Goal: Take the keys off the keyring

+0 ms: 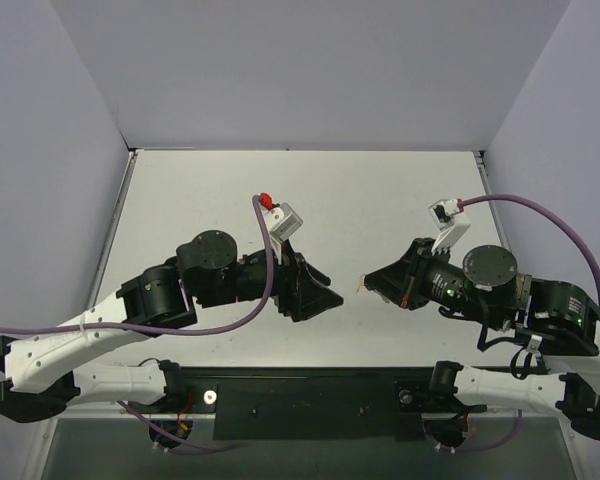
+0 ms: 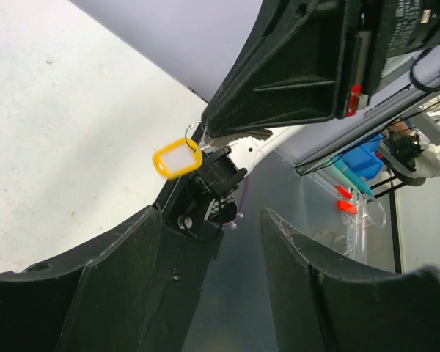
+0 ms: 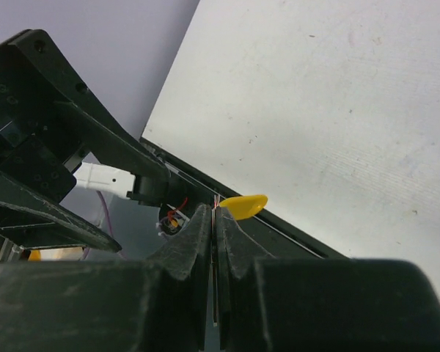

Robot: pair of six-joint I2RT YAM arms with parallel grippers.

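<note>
Left gripper (image 2: pixel 209 218) first: jaws spread wide, released, its two black fingers (image 2: pixel 125 279) filling the bottom of the wrist view. Just past them, at eleven o'clock, there's the keyring (image 2: pixel 177 159), a yellow-orange tag with a pale middle, dangling in the air clear of the table. It hangs right at the tips of the right gripper (image 3: pixel 214 214), which comes in from one o'clock. That gripper is clenched tight, fingers pressed flat together, grasping the keyring. In its own camera the yellow end pokes out near the middle. The key is too small for me to pick out. From above, the two grippers face tip to tip, the left pointing to three o'clock and the right to nine. They sit close but apart above the white table (image 1: pixel 380 190), which runs on to twelve o'clock.
</note>
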